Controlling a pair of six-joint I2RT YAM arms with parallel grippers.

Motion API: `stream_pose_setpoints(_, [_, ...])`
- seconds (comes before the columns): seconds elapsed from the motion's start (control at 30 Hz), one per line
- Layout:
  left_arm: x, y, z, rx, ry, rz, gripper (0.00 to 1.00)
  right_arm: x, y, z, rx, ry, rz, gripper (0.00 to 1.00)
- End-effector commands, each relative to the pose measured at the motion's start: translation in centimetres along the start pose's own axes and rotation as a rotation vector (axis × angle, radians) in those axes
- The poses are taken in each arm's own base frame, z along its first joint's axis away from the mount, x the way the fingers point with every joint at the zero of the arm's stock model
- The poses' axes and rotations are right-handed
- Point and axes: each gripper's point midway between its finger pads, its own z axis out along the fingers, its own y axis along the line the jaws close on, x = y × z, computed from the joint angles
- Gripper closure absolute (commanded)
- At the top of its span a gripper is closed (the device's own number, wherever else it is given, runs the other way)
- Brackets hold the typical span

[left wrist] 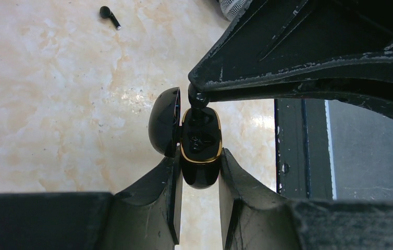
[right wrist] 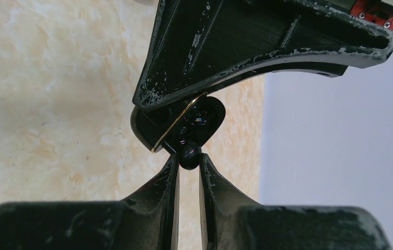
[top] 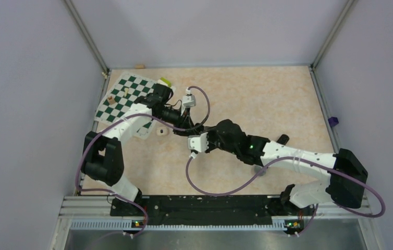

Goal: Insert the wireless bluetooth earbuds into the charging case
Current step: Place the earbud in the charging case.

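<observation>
My left gripper [left wrist: 198,156] is squeezed shut on the charging case [left wrist: 200,174]. The case sits right between my left fingers, and its gold rim and open mouth point away from them. Its lid [left wrist: 164,121] hangs open to one side, just past one fingertip. My right gripper [right wrist: 189,162] is almost closed and pinches one earbud [right wrist: 189,154] by its round head, right at its tips. That earbud touches the mouth of the case, so my two grippers meet nose to nose. The other earbud [left wrist: 109,15] lies on the tabletop [left wrist: 53,114], well out in front of my left gripper, off on the lid's side.

I think the job now is to push this earbud down into its hole. To do it well, my left gripper should hold the case very steady and not squeeze harder, or the shiny case may slip out. My right gripper should push slowly and straight, and let go only when the earbud sits deep. If it tilts, it may jam or pop away.

Some things I cannot see. The inside of the case is dark and shiny, so I cannot tell which hole the earbud is at, or how far in it is. Its stem is hidden. From above, my arms cover the spot where the grippers meet.
</observation>
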Motion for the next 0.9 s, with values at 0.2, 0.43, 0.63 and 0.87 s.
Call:
stream_pose_setpoints(0.2, [-1.7, -1.4, -0.4, 0.034, -0.055, 0.068, 1.0, -0.6, 1.4, 0.7, -0.023, -0.012, -0.036, 0.97])
stream_pose_setpoints(0.43, [-2.0, -1.6, -0.6, 0.029, -0.058, 0.077, 1.0, -1.1, 2.3, 1.8, -0.063, -0.01, 0.035, 0.98])
stream_pose_setpoints(0.63, [-2.1, -1.9, -0.8, 0.02, -0.06, 0.099, 1.0, -1.9, 2.4, 2.1, -0.084, -0.023, 0.1, 0.98])
stream_pose_setpoints(0.87, [-1.9, -1.7, -0.7, 0.013, -0.056, 0.098, 1.0, -2.6, 1.9, 1.2, -0.1, -0.04, 0.113, 0.73])
